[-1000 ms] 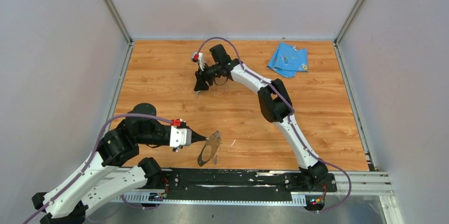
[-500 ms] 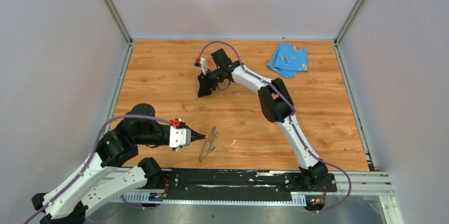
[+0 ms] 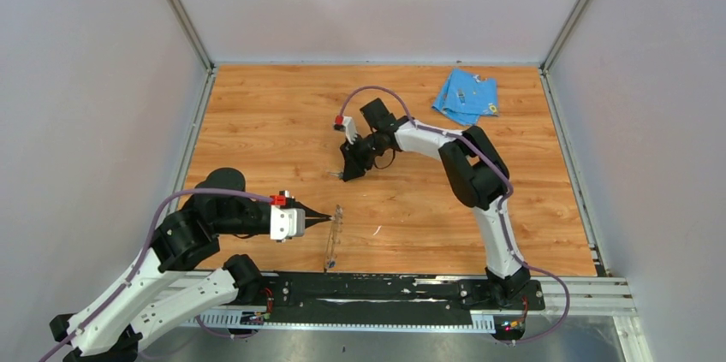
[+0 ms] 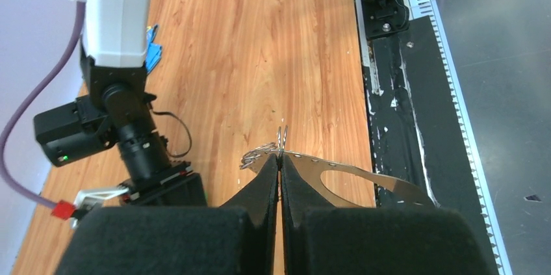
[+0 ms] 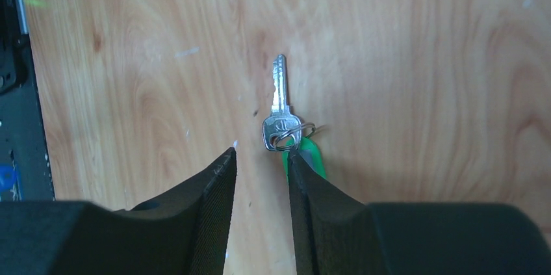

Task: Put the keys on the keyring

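**Threading stage, key not yet picked up.** The left fingers (image 4: 263, 187) are pressed together on the rim of the keyring (image 4: 383, 184), a thin grey metal band. They hold it on edge above the bench (image 3: 257, 122), close to the near edge and left of centre. From above the band shows only as a narrow sliver. Some small wire loops sit right at the fingertips, too fine to identify.

The right fingers (image 5: 217, 184) stand apart and clamp nothing. They are low over the middle of the bench, well apart from the keyring. Just ahead of them is a silver key (image 5: 279, 103) with its blade pointing away from the fingers and a small wire ring through its head. A green plastic piece (image 5: 312, 155) joined to that ring runs back beside one finger and is partly hidden by it; contact cannot be told. No blue-headed key can be made out. A light-blue cloth (image 3: 465, 95) lies near the far right corner.

**Judgement.** The step in hand is the pick-up of the key. Next, the right fingers should centre over the key head and close on it. They should then carry it toward the near edge, where its small ring must meet the band's opening.
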You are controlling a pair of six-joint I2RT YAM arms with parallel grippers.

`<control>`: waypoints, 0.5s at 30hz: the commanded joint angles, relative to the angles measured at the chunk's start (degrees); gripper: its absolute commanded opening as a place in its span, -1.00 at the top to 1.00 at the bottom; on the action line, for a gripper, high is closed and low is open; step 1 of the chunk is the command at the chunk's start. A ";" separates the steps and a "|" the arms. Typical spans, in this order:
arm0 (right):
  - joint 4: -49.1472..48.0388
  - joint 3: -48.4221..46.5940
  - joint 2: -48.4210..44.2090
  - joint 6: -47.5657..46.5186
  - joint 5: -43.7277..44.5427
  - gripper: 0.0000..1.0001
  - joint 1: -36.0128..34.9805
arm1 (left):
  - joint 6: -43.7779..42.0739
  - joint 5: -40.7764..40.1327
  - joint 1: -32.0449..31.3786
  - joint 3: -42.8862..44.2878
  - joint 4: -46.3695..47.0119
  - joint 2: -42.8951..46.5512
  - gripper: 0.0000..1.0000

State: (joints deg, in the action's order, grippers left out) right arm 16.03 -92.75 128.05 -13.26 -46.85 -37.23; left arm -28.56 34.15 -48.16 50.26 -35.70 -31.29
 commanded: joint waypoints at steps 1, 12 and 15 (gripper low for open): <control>0.03 11.56 -3.74 1.91 6.47 0.25 -0.29 | -0.64 -0.25 0.26 2.16 1.13 0.55 1.00; -14.06 33.55 -17.97 7.43 11.44 0.17 -0.40 | -2.88 0.17 0.26 2.21 -1.04 0.62 1.00; -17.93 35.20 -21.99 9.68 13.36 0.05 -0.42 | -2.97 0.54 0.26 1.96 -1.25 0.80 1.00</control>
State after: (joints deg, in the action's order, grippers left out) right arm 0.23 -61.45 108.33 -6.57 -40.99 -37.34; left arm -30.37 34.17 -48.12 50.78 -36.69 -31.22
